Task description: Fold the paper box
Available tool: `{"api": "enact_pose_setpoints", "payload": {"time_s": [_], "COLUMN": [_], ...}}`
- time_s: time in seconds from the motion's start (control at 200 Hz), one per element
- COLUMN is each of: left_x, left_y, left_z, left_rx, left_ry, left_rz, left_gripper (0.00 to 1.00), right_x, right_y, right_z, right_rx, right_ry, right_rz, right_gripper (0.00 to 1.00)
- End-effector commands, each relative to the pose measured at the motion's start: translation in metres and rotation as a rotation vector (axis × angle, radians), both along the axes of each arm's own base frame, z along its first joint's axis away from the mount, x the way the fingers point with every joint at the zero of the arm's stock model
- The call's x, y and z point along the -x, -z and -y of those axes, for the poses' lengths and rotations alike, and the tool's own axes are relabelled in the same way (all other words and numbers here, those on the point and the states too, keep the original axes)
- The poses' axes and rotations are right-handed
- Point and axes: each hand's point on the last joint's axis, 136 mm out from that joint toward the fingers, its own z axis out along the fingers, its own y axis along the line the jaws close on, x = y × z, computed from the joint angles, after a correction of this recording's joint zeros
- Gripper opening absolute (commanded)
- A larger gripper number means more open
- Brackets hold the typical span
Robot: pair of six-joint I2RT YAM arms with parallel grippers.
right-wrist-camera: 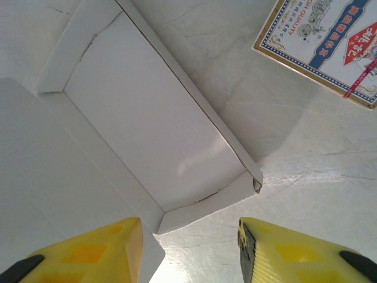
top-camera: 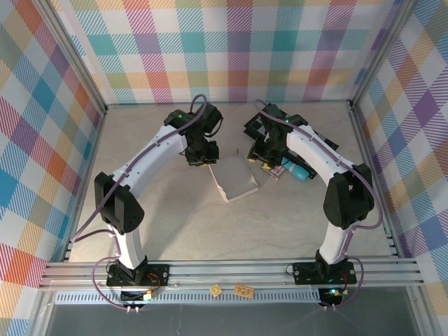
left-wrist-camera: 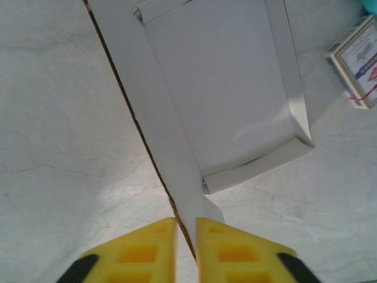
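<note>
Left wrist view is showing the left claw pinching together on the thin edge of a long side flap of the paper box. The paper box is lying partly folded on the tabletop between the two arms, with a short end wall standing up. The right claw is hovering with its fingers apart above that box's end wall. A printed packet is lying just right of the box.
</note>
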Motion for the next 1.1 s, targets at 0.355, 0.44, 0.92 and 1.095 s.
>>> {"api": "enact_pose_setpoints", "payload": {"time_s": [0.355, 0.44, 0.92, 1.095], "left_x": [-0.017, -0.020, -0.037, -0.027], "left_y": [-0.038, -0.044, -0.060, -0.052], "left_z": [0.001, 0.009, 0.019, 0.027], "left_rx": [-0.171, -0.197, -0.361, -0.254], "left_ry": [0.401, 0.555, 1.094, 1.289], "left_rz": [0.139, 0.189, 0.471, 0.474], "left_gripper": [0.00, 0.00, 0.00, 0.00], "right_x": [-0.001, 0.001, 0.021, 0.022], "right_y": [-0.025, -0.026, -0.025, -0.023], "right_z": [0.009, 0.016, 0.033, 0.032], "right_rx": [0.021, 0.034, 0.015, 0.013], "right_ry": [-0.061, -0.066, -0.122, -0.170], "right_rz": [0.087, 0.101, 0.166, 0.199], "right_gripper": [0.40, 0.40, 0.41, 0.41]}}
